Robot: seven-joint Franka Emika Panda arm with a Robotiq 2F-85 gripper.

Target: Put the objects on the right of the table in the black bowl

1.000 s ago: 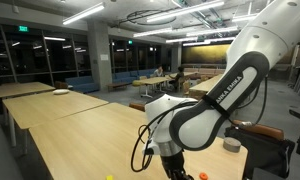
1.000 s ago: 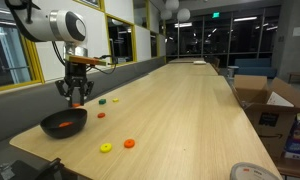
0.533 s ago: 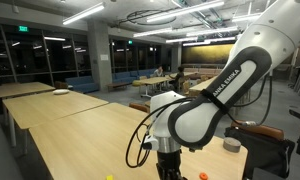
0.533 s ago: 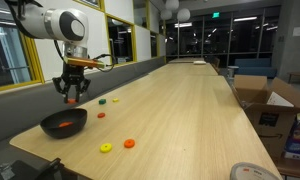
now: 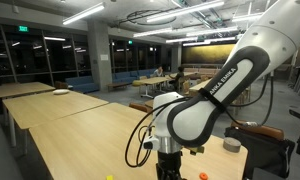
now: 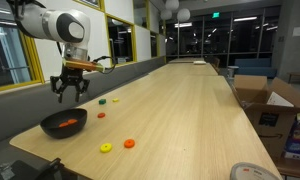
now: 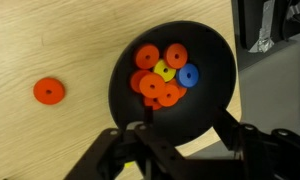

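hangs with black two-finger gripper [image 6: 71, 96] spread and empty above low round grey-black bowl [image 7: 216, 78] of flat orange discs [image 7: 148, 58], another orange disc [image 7: 49, 91] nearby on pale wood table [image 7: 60, 35].

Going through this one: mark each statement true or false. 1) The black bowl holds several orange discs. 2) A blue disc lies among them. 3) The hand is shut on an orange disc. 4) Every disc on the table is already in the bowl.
1) True. The black bowl holds a heap of orange discs.
2) True. The wrist view shows one blue disc in the bowl.
3) False. The hand hangs above the bowl with its jaws apart and nothing between them.
4) False. An orange disc and a yellow ring lie on the table outside the bowl.
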